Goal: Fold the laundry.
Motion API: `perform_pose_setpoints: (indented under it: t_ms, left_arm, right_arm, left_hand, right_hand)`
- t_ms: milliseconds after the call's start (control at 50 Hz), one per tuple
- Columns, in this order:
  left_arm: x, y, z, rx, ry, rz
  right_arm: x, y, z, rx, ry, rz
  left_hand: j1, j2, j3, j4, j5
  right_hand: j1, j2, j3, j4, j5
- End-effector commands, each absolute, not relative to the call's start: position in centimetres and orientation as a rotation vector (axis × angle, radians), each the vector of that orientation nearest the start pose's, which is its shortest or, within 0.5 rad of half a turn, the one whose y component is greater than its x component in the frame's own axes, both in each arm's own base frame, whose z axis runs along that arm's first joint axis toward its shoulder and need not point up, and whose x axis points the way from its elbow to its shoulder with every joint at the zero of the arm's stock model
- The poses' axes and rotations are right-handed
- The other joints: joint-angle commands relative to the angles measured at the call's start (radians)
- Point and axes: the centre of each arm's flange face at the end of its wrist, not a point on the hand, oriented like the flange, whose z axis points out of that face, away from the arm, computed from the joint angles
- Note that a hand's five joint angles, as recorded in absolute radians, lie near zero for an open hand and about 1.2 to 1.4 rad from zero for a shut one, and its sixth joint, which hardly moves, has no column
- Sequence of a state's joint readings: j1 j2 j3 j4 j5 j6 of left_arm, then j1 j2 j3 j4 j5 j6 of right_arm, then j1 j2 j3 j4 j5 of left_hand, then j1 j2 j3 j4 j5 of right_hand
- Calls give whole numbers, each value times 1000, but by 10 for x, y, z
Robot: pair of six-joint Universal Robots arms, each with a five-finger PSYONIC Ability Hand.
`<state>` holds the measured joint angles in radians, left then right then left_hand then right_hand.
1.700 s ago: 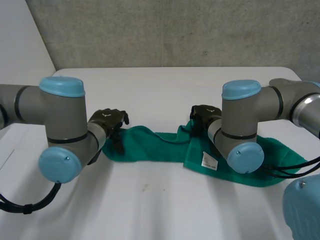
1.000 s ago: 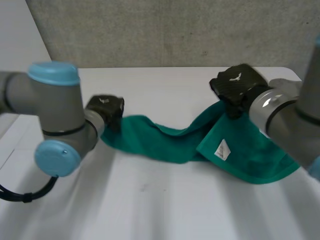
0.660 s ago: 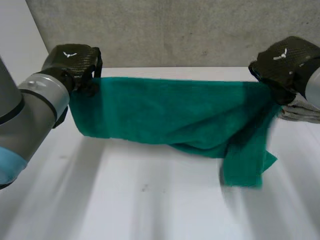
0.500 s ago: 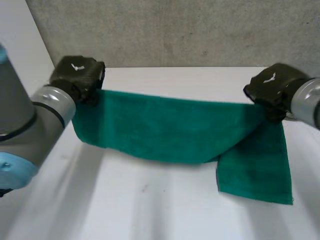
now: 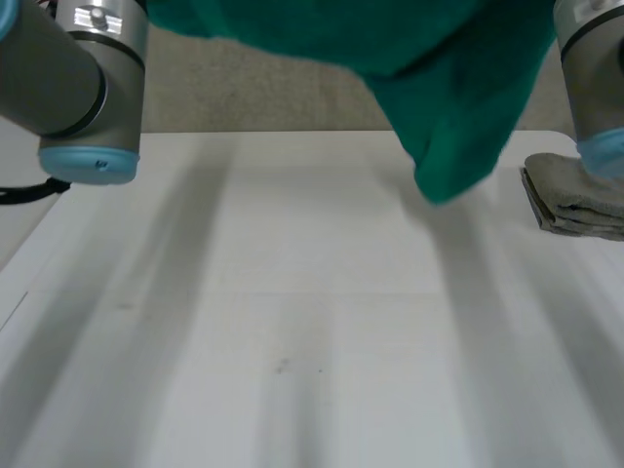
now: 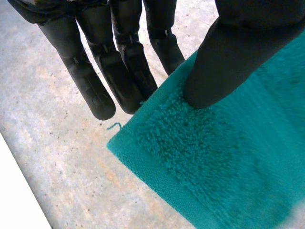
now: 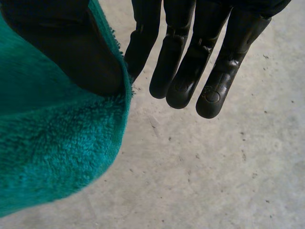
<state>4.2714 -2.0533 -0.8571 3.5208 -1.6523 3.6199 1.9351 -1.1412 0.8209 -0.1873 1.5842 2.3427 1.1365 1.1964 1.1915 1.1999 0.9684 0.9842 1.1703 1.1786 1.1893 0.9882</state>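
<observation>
A green towel [image 5: 458,97] hangs high over the white table [image 5: 292,322], its lowest fold dangling toward the right side. The left arm [image 5: 88,78] and the right arm [image 5: 595,68] reach up on either side of it. In the left wrist view my left hand [image 6: 119,71] pins a corner of the towel [image 6: 224,162] between its thumb [image 6: 238,52] and straight fingers. In the right wrist view my right hand [image 7: 186,62] pinches an edge of the towel [image 7: 47,148] under its thumb [image 7: 62,43], the other fingers straight beside the cloth.
A folded grey cloth [image 5: 575,200] lies on the table at the far right, below the right arm. A grey concrete wall [image 5: 273,97] stands behind the table.
Both hands have lifted the towel from the table, spread it between them and raised it high. The folded grey cloth at the right has come into sight.
</observation>
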Motion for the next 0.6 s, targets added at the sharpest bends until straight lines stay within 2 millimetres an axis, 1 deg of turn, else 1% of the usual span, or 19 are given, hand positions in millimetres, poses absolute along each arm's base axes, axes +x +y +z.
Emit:
perform_pose_setpoints:
  t_ms: [20, 40, 60, 80, 100, 120, 160, 180, 200, 240, 280, 320, 340, 420, 460, 480, 540, 560, 600]
  left_arm:
    - [-277, -320, 333, 671, 1598, -2513]
    - [-275, -317, 323, 685, 1631, -2487]
    - [-272, -311, 299, 729, 1709, -2420]
    - [-272, -307, 287, 753, 1746, -2390]
    - [-270, -304, 278, 770, 1775, -2364]
    - [-268, -299, 261, 803, 1828, -2316]
    - [-266, -294, 245, 833, 1880, -2266]
    - [-265, -292, 238, 842, 1902, -2243]
    - [-264, -290, 224, 865, 1943, -2194]
    - [-262, -289, 210, 883, 1981, -2145]
    - [-261, -289, 194, 901, 2031, -2082]
    - [-260, -289, 187, 906, 2048, -2059]
    - [-259, -289, 185, 905, 2054, -2051]
    - [-255, -286, 177, 919, 2092, -1996]
    - [-253, -281, 173, 936, 2121, -1960]
    - [-252, -280, 172, 938, 2129, -1949]
    - [-249, -275, 173, 943, 2141, -1932]
    - [-249, -273, 176, 942, 2140, -1934]
    - [-245, -270, 180, 934, 2138, -1938]
  right_arm:
    - [265, -303, 356, -1290, 1779, -2632]
    - [264, -297, 344, -1331, 1821, -2561]
    - [263, -293, 335, -1357, 1850, -2512]
    - [263, -288, 325, -1386, 1877, -2457]
    - [262, -280, 303, -1439, 1930, -2347]
    - [262, -276, 294, -1457, 1950, -2300]
    - [264, -267, 275, -1496, 1976, -2208]
    - [266, -258, 259, -1532, 1991, -2130]
    - [267, -254, 252, -1544, 1995, -2101]
    - [270, -248, 241, -1563, 1996, -2056]
    - [277, -244, 214, -1572, 2021, -1965]
    - [281, -244, 194, -1565, 2048, -1897]
    - [285, -243, 179, -1549, 2079, -1835]
    - [286, -244, 161, -1473, 2140, -1742]
    - [285, -245, 161, -1433, 2153, -1734]
    - [285, -245, 162, -1395, 2160, -1729]
    - [284, -246, 165, -1335, 2168, -1730]
    - [283, -248, 171, -1289, 2169, -1745]
    - [279, -253, 183, -1227, 2168, -1784]
  left_hand:
    - [260, 200, 205, 196, 253]
    - [260, 200, 205, 196, 253]
    - [260, 200, 205, 196, 253]
    - [260, 200, 205, 196, 253]
    - [260, 200, 205, 196, 253]
    - [260, 200, 205, 196, 253]
    - [260, 200, 205, 196, 253]
    - [260, 200, 205, 196, 253]
    - [243, 183, 188, 179, 236]
    - [216, 156, 161, 153, 210]
    - [184, 124, 129, 121, 178]
    - [169, 109, 114, 106, 163]
    - [158, 98, 103, 94, 151]
    - [46, -14, -9, -17, 40]
    - [-10, -70, -65, -73, -16]
    - [-33, -93, -88, -97, -40]
    - [-80, -140, -135, -144, -87]
    - [-80, -140, -135, -144, -87]
    - [-80, -140, -135, -144, -87]
  right_hand:
    - [412, 226, 218, 207, 233]
    - [412, 226, 218, 207, 233]
    - [412, 226, 218, 207, 233]
    - [412, 226, 218, 207, 233]
    - [412, 226, 218, 207, 233]
    - [412, 226, 218, 207, 233]
    - [412, 226, 218, 207, 233]
    - [412, 226, 218, 207, 233]
    - [412, 226, 218, 207, 233]
    - [412, 226, 218, 207, 233]
    - [412, 226, 218, 207, 233]
    - [412, 226, 218, 207, 233]
    - [412, 226, 218, 207, 233]
    - [412, 226, 218, 207, 233]
    - [412, 226, 218, 207, 233]
    - [56, -131, -139, -149, -123]
    - [-577, -764, -772, -783, -756]
    - [-710, -896, -904, -915, -889]
    - [-776, -962, -970, -981, -954]
